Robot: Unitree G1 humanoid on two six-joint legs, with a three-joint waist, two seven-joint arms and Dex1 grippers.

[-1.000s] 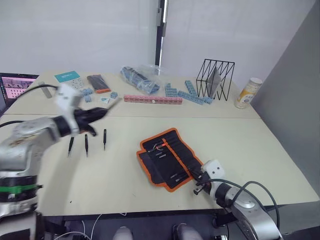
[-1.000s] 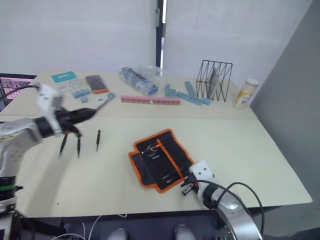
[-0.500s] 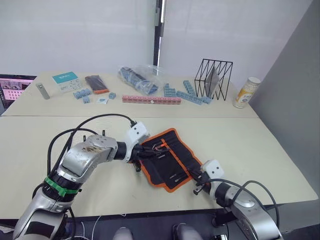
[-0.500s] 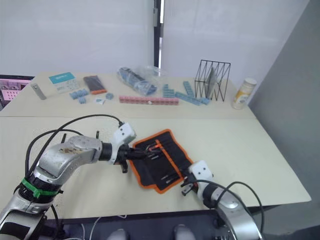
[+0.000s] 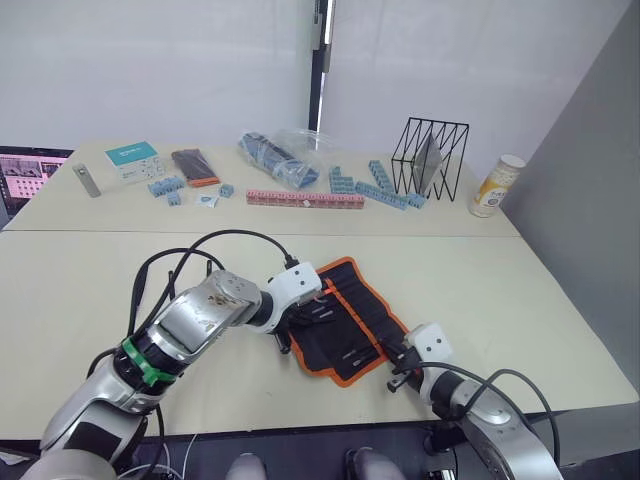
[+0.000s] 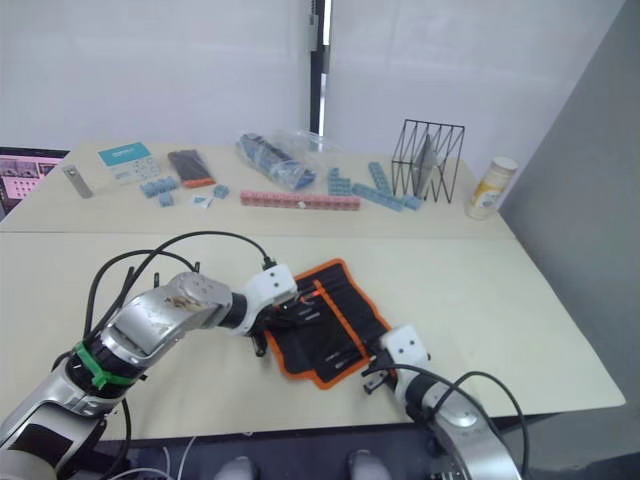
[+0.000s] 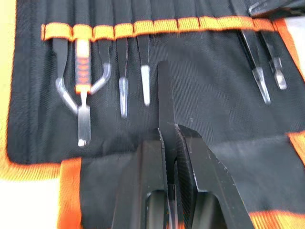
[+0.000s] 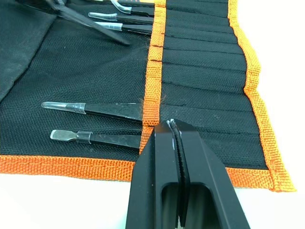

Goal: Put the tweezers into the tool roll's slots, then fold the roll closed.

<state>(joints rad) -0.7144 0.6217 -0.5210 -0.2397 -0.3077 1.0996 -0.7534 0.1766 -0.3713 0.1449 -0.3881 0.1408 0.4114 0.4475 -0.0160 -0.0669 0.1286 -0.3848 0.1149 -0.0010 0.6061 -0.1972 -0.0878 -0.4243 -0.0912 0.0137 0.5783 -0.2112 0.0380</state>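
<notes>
tool roll (image 5: 345, 320) laid open on the table (image 5: 520, 290), one of the tweezers (image 7: 165, 98) pinched in the left gripper (image 7: 172, 131) over the slots (image 7: 143, 26), right gripper (image 8: 174, 125) clamped shut at the roll's near edge, nothing held

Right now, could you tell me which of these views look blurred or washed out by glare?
Left wrist view: the tool roll and its slotted tools are fairly sharp, the left gripper near the lens too. Right wrist view: crisp weave, bright table edge. Eye views: even light, soft shadows, no strong glare.
</notes>
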